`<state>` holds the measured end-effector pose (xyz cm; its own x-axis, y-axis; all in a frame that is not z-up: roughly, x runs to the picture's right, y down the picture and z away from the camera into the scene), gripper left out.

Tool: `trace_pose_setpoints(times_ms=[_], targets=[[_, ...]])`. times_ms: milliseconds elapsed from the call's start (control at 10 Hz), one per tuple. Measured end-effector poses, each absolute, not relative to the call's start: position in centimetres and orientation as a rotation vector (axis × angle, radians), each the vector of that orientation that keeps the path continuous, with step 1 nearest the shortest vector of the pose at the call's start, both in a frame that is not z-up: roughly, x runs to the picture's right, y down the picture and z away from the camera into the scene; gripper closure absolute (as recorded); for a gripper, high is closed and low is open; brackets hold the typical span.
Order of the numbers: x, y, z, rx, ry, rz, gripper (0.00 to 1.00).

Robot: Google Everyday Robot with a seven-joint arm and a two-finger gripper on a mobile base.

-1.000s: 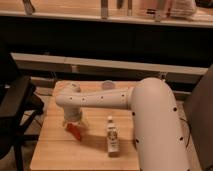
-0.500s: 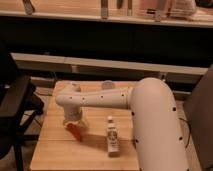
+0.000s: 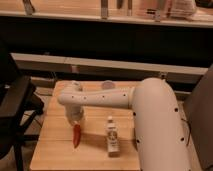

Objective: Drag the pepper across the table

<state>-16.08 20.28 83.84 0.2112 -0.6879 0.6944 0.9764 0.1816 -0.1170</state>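
The white arm (image 3: 125,97) reaches from the right foreground leftward over the table (image 3: 55,145), bending down at its wrist. The end effector (image 3: 76,121) points down at the tabletop, directly above the pepper (image 3: 76,135); whether it is clenched or released cannot be told. The pepper is slender, orange-red, tapering away from the end effector. A white-labelled bottle (image 3: 112,134) stands to the right of the end effector.

The pepper (image 3: 76,135) is a small, slender orange-red chili, lying with its tapered tip toward the front on the light wooden plank desk (image 3: 55,150), its other end right under the tool (image 3: 76,121).
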Motion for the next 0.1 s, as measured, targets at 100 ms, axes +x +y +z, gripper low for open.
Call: trace_pose_setpoints(times_ms=[100], targets=[[-15.92, 20.21, 83.92, -0.624, -0.56, -1.26, 0.58]])
